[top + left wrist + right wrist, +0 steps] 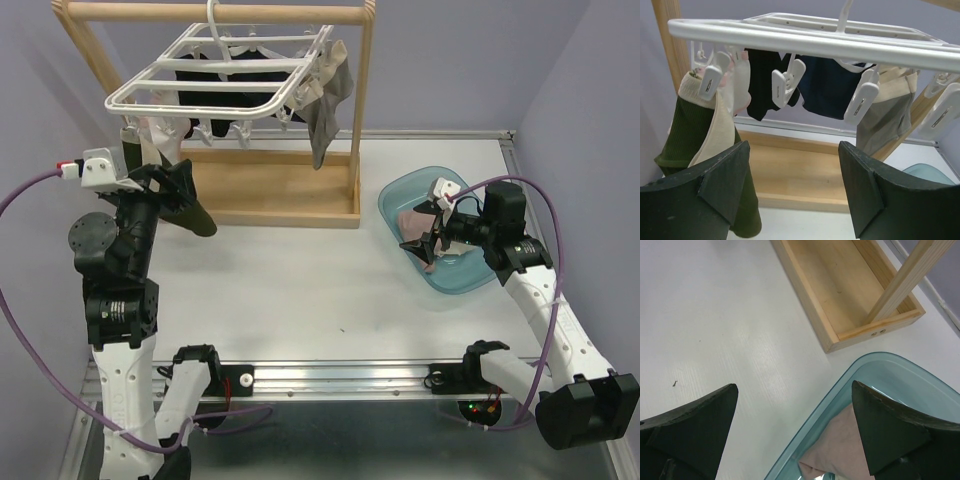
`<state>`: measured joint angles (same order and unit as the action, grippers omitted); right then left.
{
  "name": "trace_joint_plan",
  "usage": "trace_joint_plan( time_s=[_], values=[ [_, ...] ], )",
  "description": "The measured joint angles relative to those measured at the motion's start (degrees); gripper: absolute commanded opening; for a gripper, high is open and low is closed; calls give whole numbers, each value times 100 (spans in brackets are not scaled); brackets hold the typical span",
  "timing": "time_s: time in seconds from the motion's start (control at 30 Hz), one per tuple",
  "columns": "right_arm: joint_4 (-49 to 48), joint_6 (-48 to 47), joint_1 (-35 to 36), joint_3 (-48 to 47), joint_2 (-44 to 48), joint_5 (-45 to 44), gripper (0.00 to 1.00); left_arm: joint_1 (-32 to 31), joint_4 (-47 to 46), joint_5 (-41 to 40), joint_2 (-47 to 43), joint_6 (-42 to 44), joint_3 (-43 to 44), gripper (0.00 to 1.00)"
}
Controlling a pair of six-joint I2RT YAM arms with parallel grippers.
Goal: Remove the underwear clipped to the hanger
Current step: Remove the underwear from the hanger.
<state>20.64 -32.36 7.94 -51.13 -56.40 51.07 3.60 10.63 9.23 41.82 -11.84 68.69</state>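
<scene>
The white hanger (pixel 215 75) hangs from the wooden rail, and its near bar (pixel 815 42) fills the top of the left wrist view. Clipped under it are dark olive (pixel 680 135), cream (pixel 715 135), black (pixel 762 85), navy (pixel 827 87) and grey (pixel 885 115) underwear. My left gripper (pixel 792 150) is open and empty just below the near clips, with the olive piece beside its left finger. My right gripper (pixel 794 390) is open over the edge of a blue basin (pixel 840 400). A pink piece (pixel 880 450) lies loose in that basin.
The wooden rail stand has a low tray base (pixel 270 190) and an upright post (pixel 360 110) on the right. The blue basin (pixel 470 285) sits on the white table to the right of the stand. A grey piece (pixel 325 125) dangles at the hanger's right end.
</scene>
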Motion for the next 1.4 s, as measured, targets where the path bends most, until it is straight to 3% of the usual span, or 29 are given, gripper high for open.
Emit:
trace_joint_plan(
  time_s=[0.63,1.03,1.4],
  values=[
    [50,-72,0,0,0,15,100,0,-9,-590,-304,-164,-1222,87],
    [136,-125,0,0,2,44,100,275,-9,-1443,125,-592,-1397,88],
    [170,-133,0,0,2,55,100,855,-153,-1467,841,-597,-1412,88]
  ],
)
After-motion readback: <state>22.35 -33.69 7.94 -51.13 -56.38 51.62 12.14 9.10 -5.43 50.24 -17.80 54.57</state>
